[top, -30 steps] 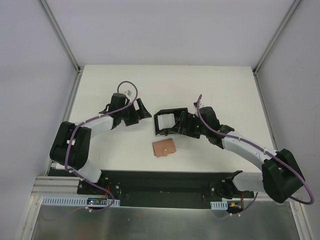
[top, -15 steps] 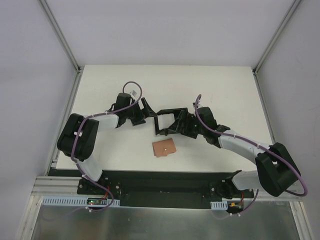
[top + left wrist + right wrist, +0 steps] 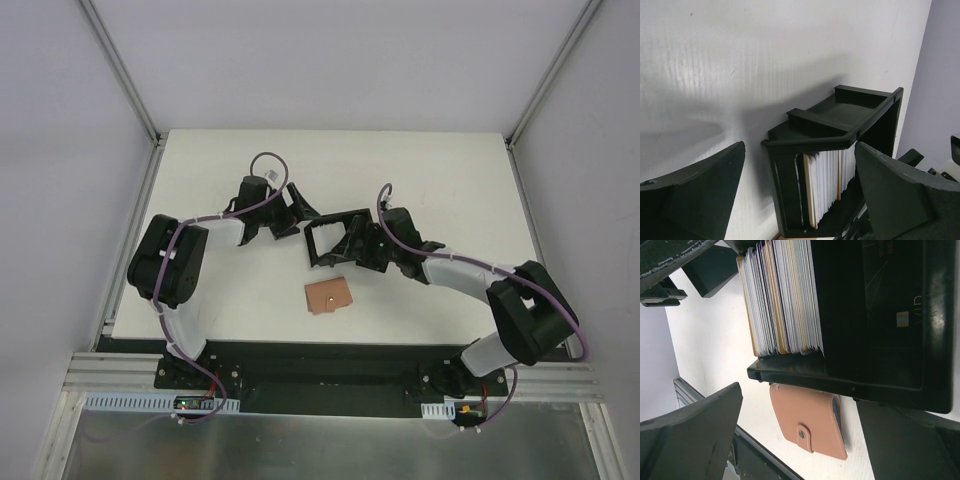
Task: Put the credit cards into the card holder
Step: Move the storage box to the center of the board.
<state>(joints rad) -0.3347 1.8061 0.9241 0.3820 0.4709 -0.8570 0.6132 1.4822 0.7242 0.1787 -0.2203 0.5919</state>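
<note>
Left gripper (image 3: 800,150) stands wide open and grips nothing, its fingers pointed at the left side of the black box (image 3: 333,240) near the middle of the tabletop (image 3: 450,170). Right gripper (image 3: 800,397) is spread just as wide at the box's right side; whether it touches the box cannot be told. Credit cards (image 3: 782,295) stand on edge, packed inside the box, and the closed card holder (image 3: 329,296) lies flat on its near side.
</note>
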